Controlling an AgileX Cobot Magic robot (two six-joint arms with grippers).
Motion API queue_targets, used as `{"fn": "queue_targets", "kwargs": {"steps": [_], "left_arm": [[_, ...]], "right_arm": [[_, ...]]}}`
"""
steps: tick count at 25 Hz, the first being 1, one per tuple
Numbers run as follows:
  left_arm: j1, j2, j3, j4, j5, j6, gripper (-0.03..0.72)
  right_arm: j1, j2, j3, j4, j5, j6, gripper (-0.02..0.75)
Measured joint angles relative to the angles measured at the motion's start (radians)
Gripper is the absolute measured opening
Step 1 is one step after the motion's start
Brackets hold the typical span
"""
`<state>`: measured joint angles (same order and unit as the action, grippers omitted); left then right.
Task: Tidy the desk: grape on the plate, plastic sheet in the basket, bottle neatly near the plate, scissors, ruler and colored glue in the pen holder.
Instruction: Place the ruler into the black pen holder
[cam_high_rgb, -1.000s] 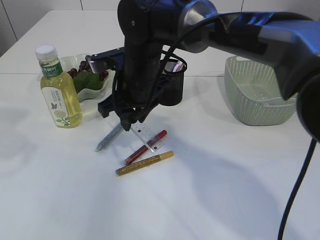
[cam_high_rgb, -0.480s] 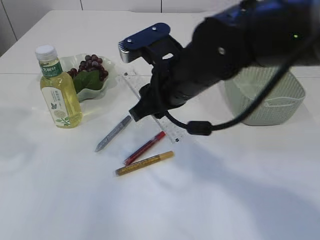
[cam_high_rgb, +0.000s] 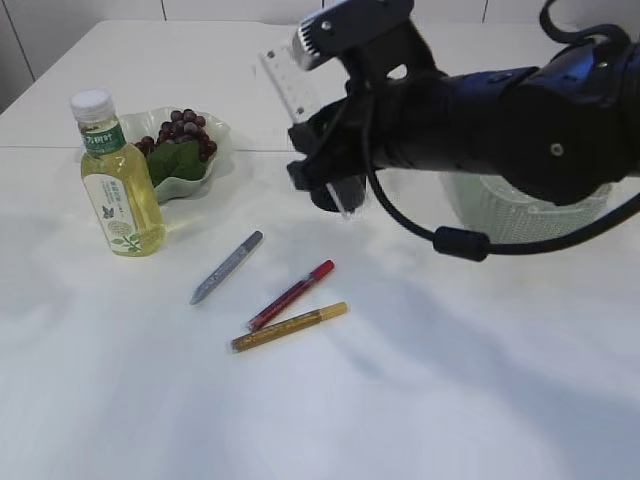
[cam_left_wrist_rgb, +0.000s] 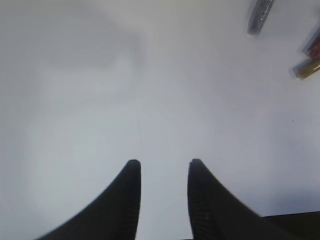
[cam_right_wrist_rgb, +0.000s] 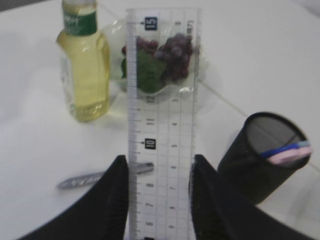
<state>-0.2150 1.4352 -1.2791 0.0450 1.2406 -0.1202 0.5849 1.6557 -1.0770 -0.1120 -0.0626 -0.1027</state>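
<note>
The right gripper is clamped on the clear ruler, which is lifted off the counter and sticks out ahead of the jaws. Just to the gripper's right and slightly below stands the black mesh pen holder, with what look like scissor handles in blue and pink already inside. So the ruler seems to be on its way there and not yet dropped in.

Beyond the ruler's far end sit the grapes on the plate, and left of that the bottle stands upright just beside the plate; both steps look done. Below and left of the right gripper lie three glue pens: silver, red and gold. These are still to be put away. The green basket is mostly hidden behind the right arm, and I cannot tell whether the plastic sheet is in it.

The left gripper hangs partly open over bare counter, holding nothing, with the pen tips ahead and to its right.

The counter is plain white and matte, with soft shadows from the arm; behind it a pale panelled wall.
</note>
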Motion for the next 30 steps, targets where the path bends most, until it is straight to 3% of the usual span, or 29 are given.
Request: {"fn": "queue_targets", "kwargs": {"steps": [5, 11, 30], "left_arm": [[0.0, 0.0, 0.0, 0.0, -0.003, 0.0, 0.239], [0.0, 0.0, 0.0, 0.0, -0.021, 0.0, 0.239], [0.0, 0.0, 0.0, 0.002, -0.068, 0.0, 0.239]], "right_arm": [[-0.085, 0.029, 0.0, 0.006, -0.244, 0.0, 0.299], [-0.124, 0.127, -0.085, 0.112, -0.432, 0.0, 0.298], [-0.196, 0.512, -0.449, 0.121, -0.472, -0.008, 0.298]]}}
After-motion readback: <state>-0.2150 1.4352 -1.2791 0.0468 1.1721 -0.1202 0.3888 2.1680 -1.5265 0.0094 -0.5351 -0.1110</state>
